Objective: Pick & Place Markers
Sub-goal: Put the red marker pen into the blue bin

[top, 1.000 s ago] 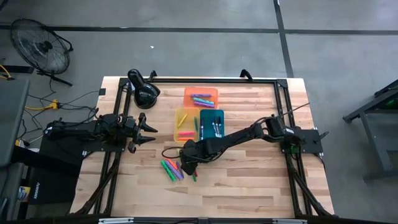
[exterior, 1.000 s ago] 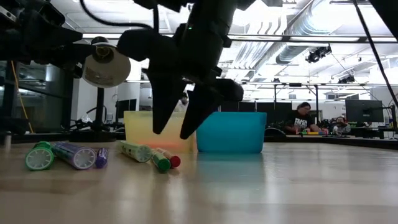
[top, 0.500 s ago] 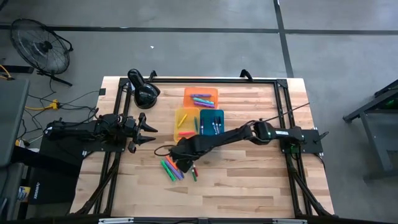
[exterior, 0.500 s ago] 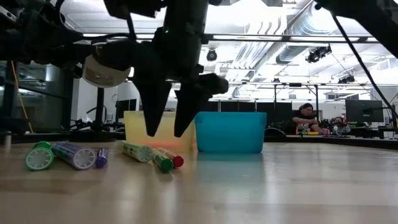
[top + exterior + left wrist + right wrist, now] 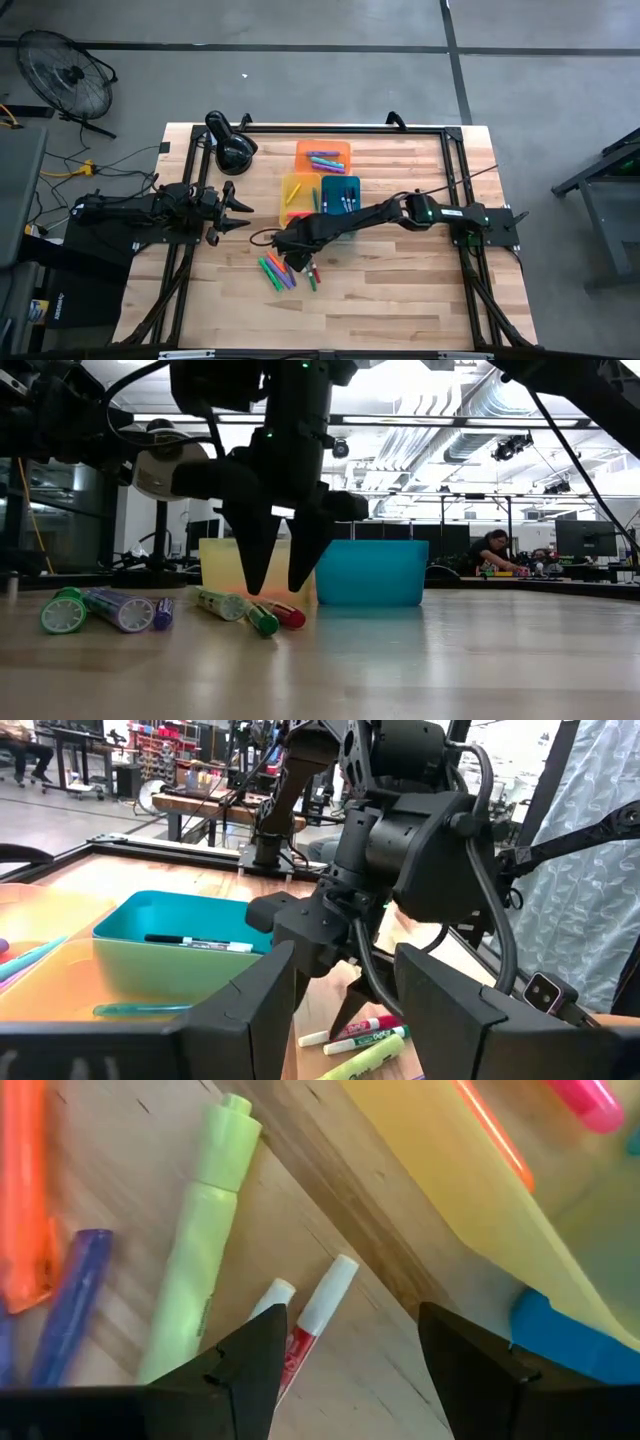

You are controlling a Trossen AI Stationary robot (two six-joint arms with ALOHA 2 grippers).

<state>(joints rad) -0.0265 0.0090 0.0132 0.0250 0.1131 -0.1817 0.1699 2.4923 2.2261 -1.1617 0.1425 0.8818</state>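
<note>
Directly beneath the right gripper (image 5: pixel 277 585), loose markers (image 5: pixel 280 270) lie scattered on the wooden table (image 5: pixel 400 290), just in front of the trays. Between its fingertips in the right wrist view lies a red marker (image 5: pixel 312 1320) with a white end, touching a second white-tipped marker (image 5: pixel 270 1295) alongside. Just beyond these rests a pale green marker (image 5: pixel 205 1240), then a blue one (image 5: pixel 65 1305) and an orange one (image 5: pixel 25 1190). Print on the red marker's barrel is too blurred to read.

Right gripper: fingers spread apart, pointing down, tips just above the table, with nothing held. In the low view the tips stand over the red marker (image 5: pixel 285 614) and a green-capped marker (image 5: pixel 262 622).

Away from the gripper toward the far table edge sit a yellow tray (image 5: pixel 286 187), a blue tray (image 5: pixel 353 184) beside it, and an orange tray (image 5: pixel 340 148) behind both. The blue tray holds dark markers (image 5: pixel 343 205); the orange tray holds purple and blue ones (image 5: pixel 324 160); the yellow tray holds pink and orange ones (image 5: pixel 296 213). A black marker (image 5: pixel 195 943) in the blue tray carries a white label, illegible.

Left gripper (image 5: pixel 240 212): fingers spread, empty, well apart from the markers at the table's left side. A black lamp (image 5: pixel 232 145) stands at the far left corner.
</note>
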